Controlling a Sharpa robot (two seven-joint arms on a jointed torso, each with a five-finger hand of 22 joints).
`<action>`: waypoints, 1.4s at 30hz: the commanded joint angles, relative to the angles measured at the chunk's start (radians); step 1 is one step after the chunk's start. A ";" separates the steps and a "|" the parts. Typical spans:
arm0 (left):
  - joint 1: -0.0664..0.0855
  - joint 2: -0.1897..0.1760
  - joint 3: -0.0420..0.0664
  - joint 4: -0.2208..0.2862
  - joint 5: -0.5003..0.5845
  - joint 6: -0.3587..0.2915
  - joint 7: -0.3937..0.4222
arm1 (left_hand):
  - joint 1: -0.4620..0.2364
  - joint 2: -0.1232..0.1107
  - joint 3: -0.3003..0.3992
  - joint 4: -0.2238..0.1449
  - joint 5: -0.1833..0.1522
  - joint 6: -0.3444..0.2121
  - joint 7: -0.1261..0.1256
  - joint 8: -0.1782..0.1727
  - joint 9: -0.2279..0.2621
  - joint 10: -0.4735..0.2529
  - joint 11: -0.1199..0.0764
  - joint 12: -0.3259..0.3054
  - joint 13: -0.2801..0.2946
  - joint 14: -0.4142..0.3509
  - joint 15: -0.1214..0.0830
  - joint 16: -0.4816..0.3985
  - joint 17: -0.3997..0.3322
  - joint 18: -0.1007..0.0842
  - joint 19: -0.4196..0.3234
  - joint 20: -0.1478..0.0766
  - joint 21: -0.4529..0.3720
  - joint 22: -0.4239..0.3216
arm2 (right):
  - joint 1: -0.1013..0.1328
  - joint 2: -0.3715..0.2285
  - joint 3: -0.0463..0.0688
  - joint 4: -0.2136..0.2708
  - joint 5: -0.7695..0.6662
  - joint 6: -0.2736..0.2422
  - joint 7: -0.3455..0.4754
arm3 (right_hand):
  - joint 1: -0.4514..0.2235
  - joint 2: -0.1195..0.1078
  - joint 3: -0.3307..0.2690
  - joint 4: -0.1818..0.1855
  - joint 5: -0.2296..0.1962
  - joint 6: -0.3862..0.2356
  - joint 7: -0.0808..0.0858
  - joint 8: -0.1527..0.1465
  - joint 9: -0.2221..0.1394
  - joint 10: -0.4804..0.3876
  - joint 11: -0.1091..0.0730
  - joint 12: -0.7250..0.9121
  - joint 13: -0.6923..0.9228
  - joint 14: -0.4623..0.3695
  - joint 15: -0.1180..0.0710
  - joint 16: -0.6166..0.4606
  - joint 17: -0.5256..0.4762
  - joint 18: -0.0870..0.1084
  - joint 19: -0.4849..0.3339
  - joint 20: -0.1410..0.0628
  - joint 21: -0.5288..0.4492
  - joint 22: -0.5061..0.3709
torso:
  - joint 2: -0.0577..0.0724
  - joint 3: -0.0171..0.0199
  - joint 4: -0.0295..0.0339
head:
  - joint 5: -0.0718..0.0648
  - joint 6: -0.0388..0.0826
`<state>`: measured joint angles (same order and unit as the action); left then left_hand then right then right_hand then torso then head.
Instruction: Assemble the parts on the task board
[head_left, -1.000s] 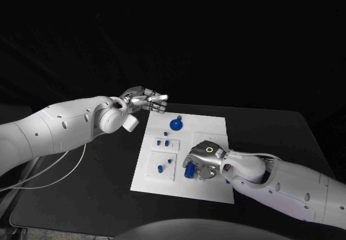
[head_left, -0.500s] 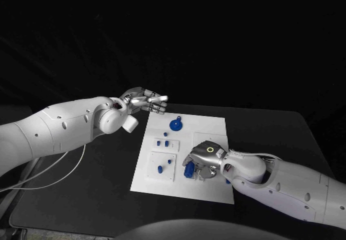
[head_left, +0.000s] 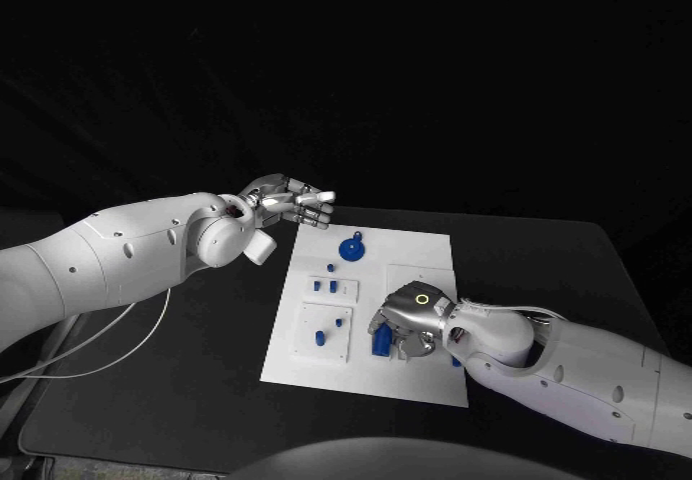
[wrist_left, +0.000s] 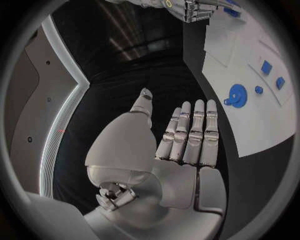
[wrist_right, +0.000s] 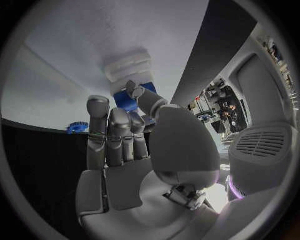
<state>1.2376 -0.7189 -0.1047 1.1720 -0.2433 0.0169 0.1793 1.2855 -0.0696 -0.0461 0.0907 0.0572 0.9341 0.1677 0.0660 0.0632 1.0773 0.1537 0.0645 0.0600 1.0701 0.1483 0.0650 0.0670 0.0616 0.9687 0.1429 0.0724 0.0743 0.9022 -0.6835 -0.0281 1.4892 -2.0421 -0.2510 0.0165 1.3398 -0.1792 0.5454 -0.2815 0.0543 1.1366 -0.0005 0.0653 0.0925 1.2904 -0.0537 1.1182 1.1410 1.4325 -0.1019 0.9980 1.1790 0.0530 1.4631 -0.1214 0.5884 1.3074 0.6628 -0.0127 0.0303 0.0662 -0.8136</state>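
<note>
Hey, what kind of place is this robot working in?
Probably a robotics test lab: a black table with a white task board, small blue parts, and the right hand gripping one.

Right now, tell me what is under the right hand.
Under the right hand lies the white task board, with a blue part at its fingers. Whatever sits beneath the palm is covered.
</note>
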 joint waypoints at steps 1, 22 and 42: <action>0.000 0.001 0.000 0.000 -0.005 0.015 0.002 | 0.000 -0.006 -0.002 0.006 -0.005 -0.001 0.000 -0.001 -0.001 -0.005 -0.001 -0.003 0.001 0.002 0.002 -0.003 0.001 -0.006 0.004 -0.005 0.001 -0.001 | -0.001 -0.003 0.000 0.002 -0.006 0.016 -0.007 | -0.007 -0.004 0.006 0.000 -0.002 0.005 0.001 -0.002 0.002 0.005 0.000 -0.009 0.004 -0.007 0.000 -0.001 0.000 0.004 -0.004 0.000 0.002 0.061 | 0.000 -0.0006 0.0007 | -0.001 0.000; 0.001 -0.002 0.000 -0.001 -0.008 0.015 0.000 | 0.002 -0.006 -0.002 0.005 -0.005 0.000 0.000 -0.001 -0.001 -0.006 -0.001 -0.003 0.001 0.003 0.002 -0.003 0.001 -0.006 0.005 -0.005 0.001 -0.001 | -0.001 -0.013 0.000 0.018 0.009 -0.005 -0.014 | 0.034 -0.049 0.001 0.061 0.001 -0.284 -0.066 -0.008 -0.035 0.016 -0.015 -0.020 0.016 -0.006 -0.008 -0.005 -0.005 0.002 0.002 -0.007 -0.007 0.060 | 0.000 -0.0004 0.0006 | 0.000 0.004; 0.001 -0.005 0.000 -0.004 -0.013 0.003 0.007 | 0.007 0.004 -0.004 -0.014 -0.002 0.008 -0.001 0.000 0.000 -0.003 -0.002 -0.003 0.001 0.005 0.002 -0.003 0.001 -0.005 0.006 -0.005 0.002 -0.001 | 0.000 -0.138 0.058 0.093 0.297 -0.132 -0.070 | -0.042 -0.009 -0.114 0.065 0.056 -0.115 0.062 -0.006 -0.028 0.017 0.020 -0.014 0.029 0.007 0.008 0.005 0.008 0.013 0.026 0.004 -0.019 0.057 | -0.001 0.0002 -0.0015 | -0.018 0.028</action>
<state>1.2377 -0.7235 -0.1054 1.1674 -0.2517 0.0169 0.1745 1.2855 -0.0696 -0.0491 0.0798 0.0572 0.9341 0.1678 0.0660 0.0633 1.0774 0.1536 0.0645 0.0601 1.0701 0.1483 0.0649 0.0669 0.0616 0.9723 0.1392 0.0724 0.0743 0.9022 -0.8147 0.0281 1.5765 -1.8870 -0.3430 -0.0281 1.3021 -0.1892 0.4390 -0.2174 0.1048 1.0142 0.0561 0.0638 0.0647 1.3077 -0.0389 1.1003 1.1694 1.4420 -0.1002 0.9981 1.1856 0.0530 1.4664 -0.1246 0.5721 1.3074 0.6616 -0.0126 0.0292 0.0525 -0.7902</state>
